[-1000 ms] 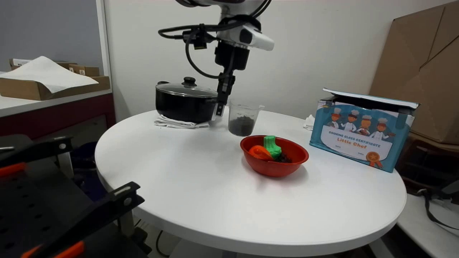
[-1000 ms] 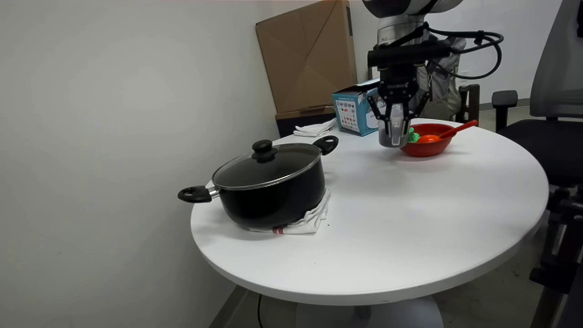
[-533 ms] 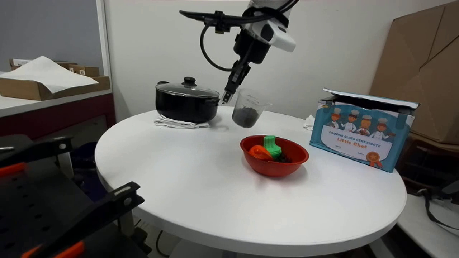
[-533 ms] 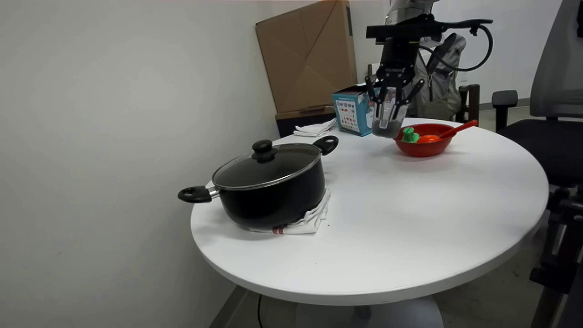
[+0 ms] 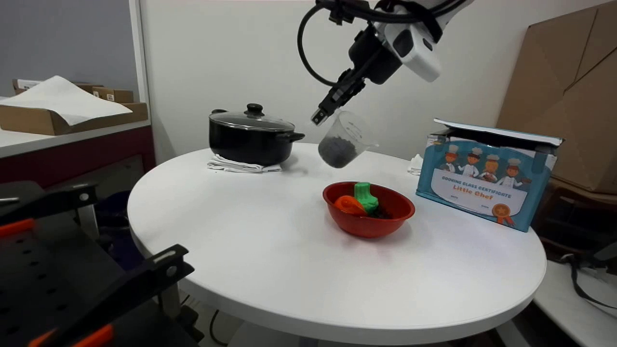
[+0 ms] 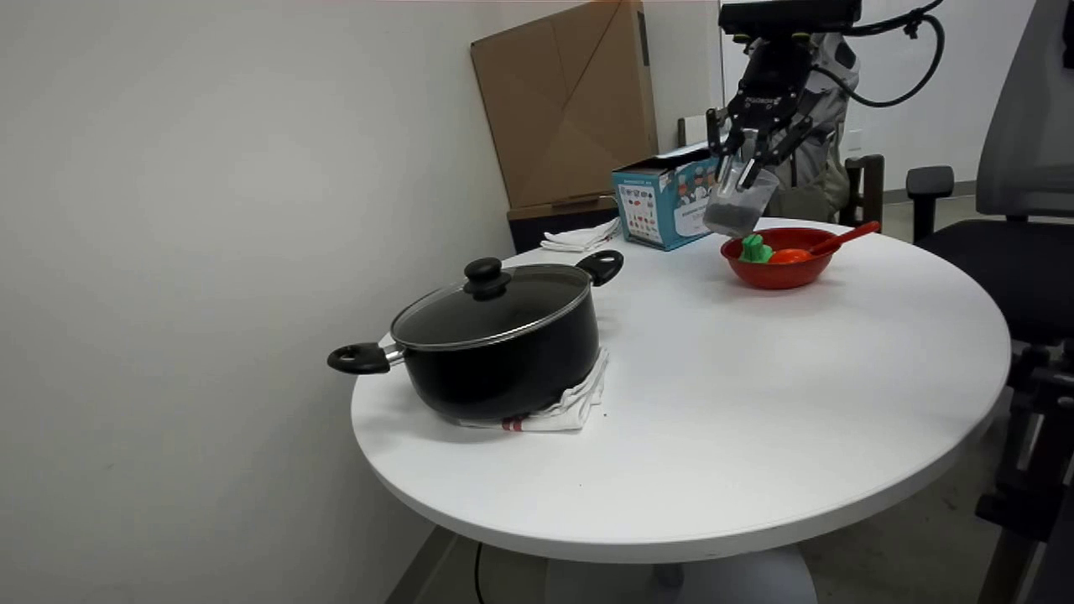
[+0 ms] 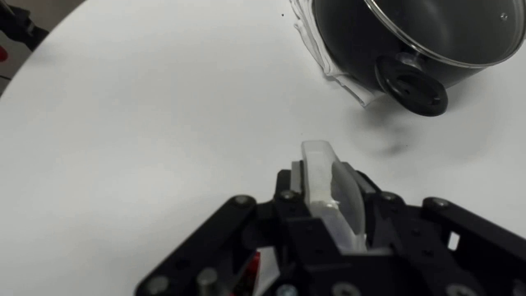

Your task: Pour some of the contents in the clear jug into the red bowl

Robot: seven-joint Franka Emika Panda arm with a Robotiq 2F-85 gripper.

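One clear jug [image 5: 348, 132] hangs tilted near the red bowl [image 5: 366, 226], its handle [image 7: 318, 168] pinched by the gripper [image 7: 327, 179], which is closed down to the handle's thickness. The contents [image 5: 336, 152] (dark grey, grainy-looking) gather at the jug's low end, while the bowl stands on the white table [image 5: 270, 270].

Bowl [image 5: 366, 227] and box [image 5: 482, 182] on table [image 5: 250, 250]

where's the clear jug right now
In an exterior view, the clear jug hangs tilted from the jaws, right of the black pot and higher than the red bowl.
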